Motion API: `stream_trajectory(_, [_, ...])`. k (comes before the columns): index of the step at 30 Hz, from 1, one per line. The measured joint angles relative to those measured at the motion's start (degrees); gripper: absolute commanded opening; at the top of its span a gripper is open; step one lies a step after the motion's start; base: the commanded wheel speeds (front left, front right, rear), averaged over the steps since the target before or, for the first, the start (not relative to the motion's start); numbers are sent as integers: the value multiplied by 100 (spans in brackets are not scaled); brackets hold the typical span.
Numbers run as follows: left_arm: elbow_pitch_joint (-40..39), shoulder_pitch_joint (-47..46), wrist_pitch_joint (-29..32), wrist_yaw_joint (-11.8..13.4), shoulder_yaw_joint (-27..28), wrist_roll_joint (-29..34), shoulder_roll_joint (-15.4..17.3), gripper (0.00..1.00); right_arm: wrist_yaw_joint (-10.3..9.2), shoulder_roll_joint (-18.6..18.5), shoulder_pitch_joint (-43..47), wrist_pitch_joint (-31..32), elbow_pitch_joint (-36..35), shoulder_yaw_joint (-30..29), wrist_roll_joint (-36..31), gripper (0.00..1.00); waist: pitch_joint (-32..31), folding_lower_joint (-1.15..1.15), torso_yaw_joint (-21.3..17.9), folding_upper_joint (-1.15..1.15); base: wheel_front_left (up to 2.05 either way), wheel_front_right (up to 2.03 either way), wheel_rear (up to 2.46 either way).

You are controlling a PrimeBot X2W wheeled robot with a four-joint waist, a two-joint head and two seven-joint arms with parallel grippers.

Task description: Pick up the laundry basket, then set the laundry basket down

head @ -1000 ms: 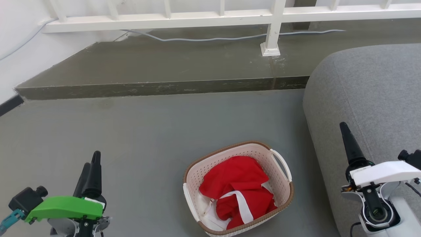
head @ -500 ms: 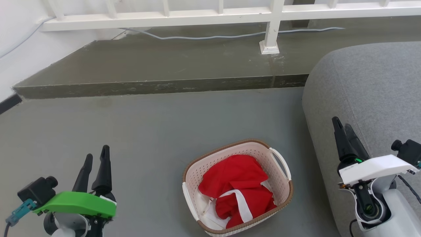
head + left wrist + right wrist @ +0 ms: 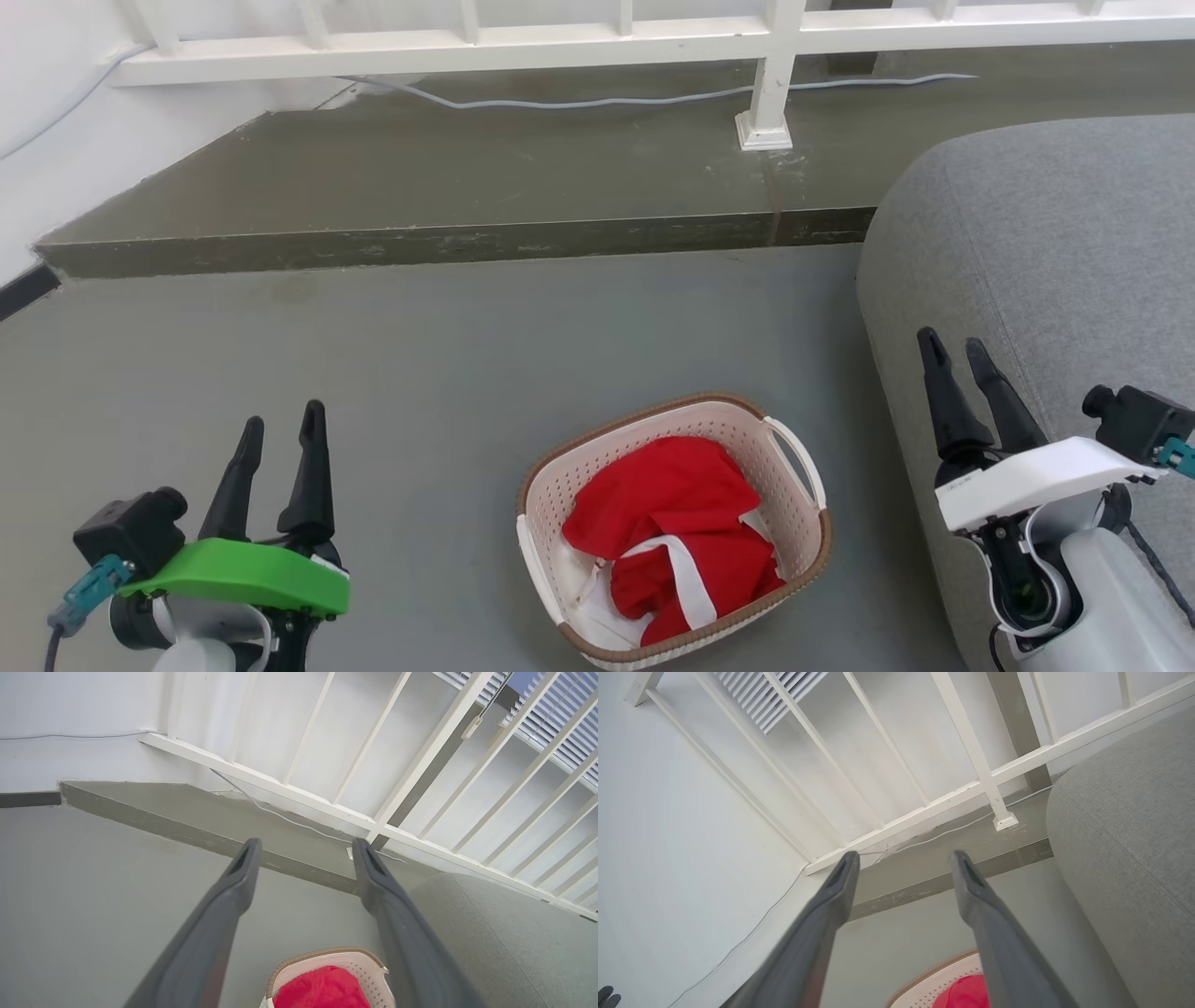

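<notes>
The laundry basket (image 3: 790, 546), cream-white and perforated with a brown rim and white side handles, rests on the grey floor at lower centre of the head view, with red and white cloth (image 3: 677, 541) inside. Its far rim also appears at the bottom of the left wrist view (image 3: 359, 963) and the right wrist view (image 3: 938, 982). My left gripper (image 3: 282, 423) hovers open to the basket's left, fingers apart and empty. My right gripper (image 3: 954, 347) hovers open to the basket's right, over the grey sofa's edge. Neither touches the basket.
A grey sofa (image 3: 1046, 261) fills the right side, close to the basket. A raised dark step (image 3: 448, 245) runs across behind, with a white railing (image 3: 766, 84) and a loose cable (image 3: 579, 101) on it. A white wall (image 3: 56, 140) stands at far left.
Both grippers have stayed open: fingers that were apart a second ago still stand apart. The left gripper rose and shifted right; the right gripper shifted left and up. The basket has not moved.
</notes>
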Motion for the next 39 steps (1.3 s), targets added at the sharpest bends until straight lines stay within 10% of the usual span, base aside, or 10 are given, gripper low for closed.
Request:
stream_trajectory(22, [-210,-118,-412,-1,-64,1811,-107,100,4,15,-228,-452,24,250,-1764,100,74,0,-39,0,0,0,0])
stream_trajectory(39, [-194,-119,-420,-45,-74,1846,-130,100,8,104,-229,-469,92,238,-1963,100,76,0,-70,0,0,0,0])
